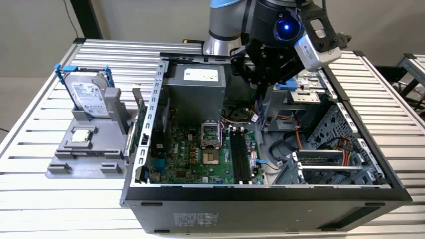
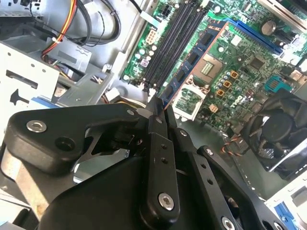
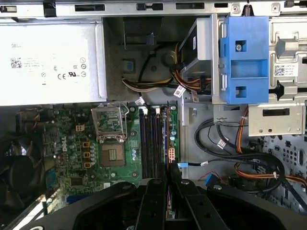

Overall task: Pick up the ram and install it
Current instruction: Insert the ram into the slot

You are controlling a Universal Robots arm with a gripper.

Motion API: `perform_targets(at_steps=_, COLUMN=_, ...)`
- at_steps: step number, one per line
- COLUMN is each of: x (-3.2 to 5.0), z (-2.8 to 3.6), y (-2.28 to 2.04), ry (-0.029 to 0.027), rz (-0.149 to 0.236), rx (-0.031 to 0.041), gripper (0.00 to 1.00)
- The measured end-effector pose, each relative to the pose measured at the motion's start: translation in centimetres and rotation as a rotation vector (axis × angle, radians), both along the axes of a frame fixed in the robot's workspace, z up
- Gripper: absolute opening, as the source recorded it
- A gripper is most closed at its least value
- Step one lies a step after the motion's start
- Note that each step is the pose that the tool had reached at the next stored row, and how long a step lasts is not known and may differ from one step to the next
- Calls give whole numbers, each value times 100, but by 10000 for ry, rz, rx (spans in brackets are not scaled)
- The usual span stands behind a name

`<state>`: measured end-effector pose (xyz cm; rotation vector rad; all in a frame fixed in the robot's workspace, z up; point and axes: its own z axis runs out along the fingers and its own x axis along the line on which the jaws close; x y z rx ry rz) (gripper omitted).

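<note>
My gripper (image 1: pixel 260 83) hangs inside the open computer case (image 1: pixel 265 191), above the back end of the motherboard (image 1: pixel 192 159). In the second wrist view the fingers (image 2: pixel 156 143) are shut on the ram (image 2: pixel 192 55), a long thin board with black chips that sticks out past the gripper (image 2: pixel 159 106) toward the black memory slots (image 2: pixel 172 38). In the first wrist view the gripper (image 3: pixel 168 168) sits over the end of the memory slots (image 3: pixel 151 141), with a blue sliver pinched between the fingers. The slots (image 1: pixel 242 157) lie below and in front of the gripper.
A grey fixture (image 1: pixel 79 162) at the exterior view's left holds a hard drive in a blue frame (image 1: pixel 89 94) and a small silver processor chip (image 1: pixel 79 137). The power supply (image 3: pixel 48 62), a blue drive bracket (image 3: pixel 244 60), loose cables (image 3: pixel 249 163) and the processor socket (image 3: pixel 112 153) surround the slots.
</note>
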<state>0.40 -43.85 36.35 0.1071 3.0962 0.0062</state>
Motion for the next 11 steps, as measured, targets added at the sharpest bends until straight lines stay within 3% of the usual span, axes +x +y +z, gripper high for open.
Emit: perform_targets(at_steps=11, x=0, z=-108, y=0, ry=-19, rz=-2, rx=2, gripper=0)
